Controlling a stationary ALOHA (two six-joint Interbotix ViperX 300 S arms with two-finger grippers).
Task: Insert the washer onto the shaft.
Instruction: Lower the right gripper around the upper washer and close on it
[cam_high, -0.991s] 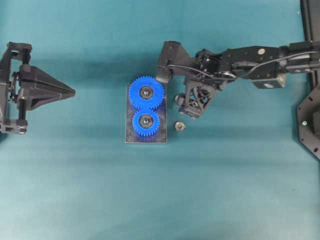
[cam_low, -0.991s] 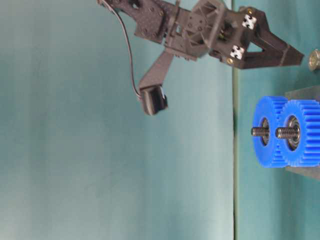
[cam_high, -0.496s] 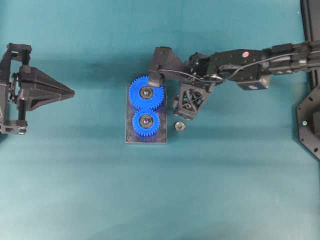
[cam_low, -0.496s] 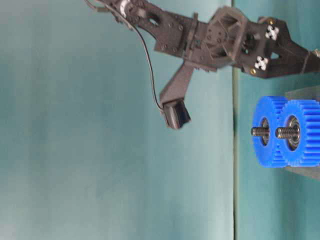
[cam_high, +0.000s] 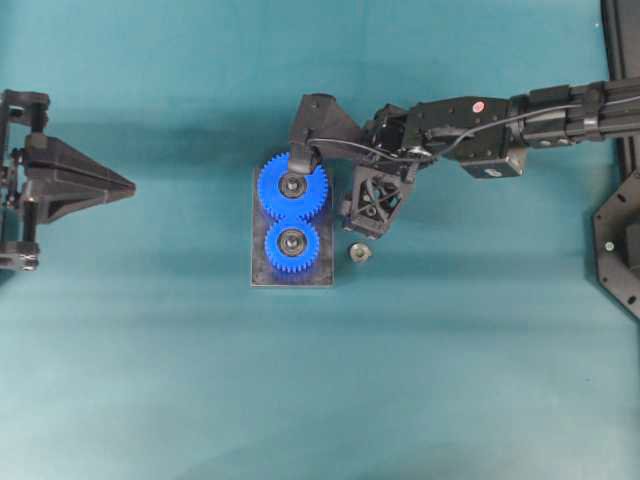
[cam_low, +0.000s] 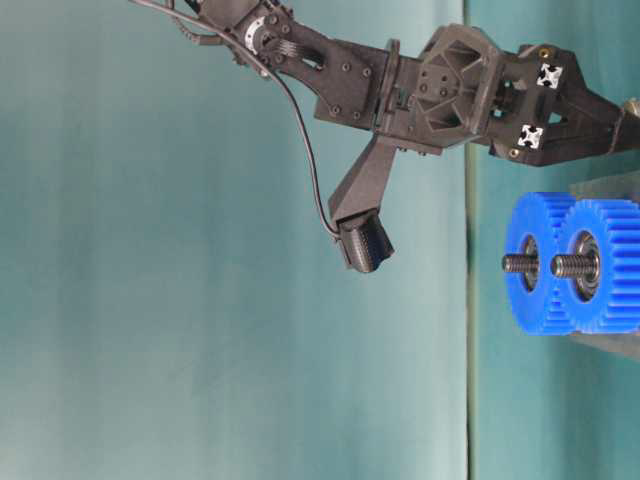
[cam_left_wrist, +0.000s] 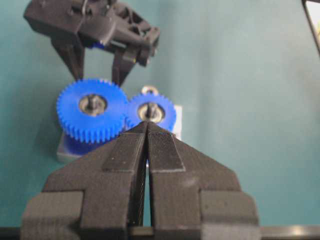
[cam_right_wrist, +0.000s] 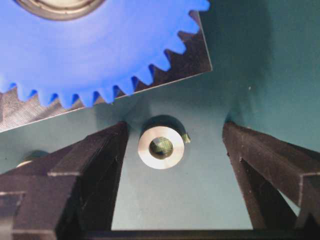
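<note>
A silver washer (cam_right_wrist: 161, 147) lies flat on the teal table just beyond the baseplate's edge (cam_right_wrist: 196, 56). My right gripper (cam_right_wrist: 175, 131) is open and low over the table, with one finger on each side of the washer and neither touching it. In the overhead view the right gripper (cam_high: 358, 215) hides the washer. Two blue gears (cam_high: 292, 215) sit on the dark baseplate (cam_high: 260, 276), each with a threaded shaft (cam_low: 562, 266) sticking up through its hub. My left gripper (cam_high: 130, 186) is shut and empty, far to the left.
A small metal nut (cam_high: 358, 252) lies on the table next to the baseplate, just below the right gripper. The right wrist camera (cam_low: 362, 245) hangs above the larger gear. A black frame (cam_high: 618, 240) stands at the right edge.
The right arm has moved left and down toward the table, so its open fingers now straddle the washer. The left gripper has drawn back a little to the left.
</note>
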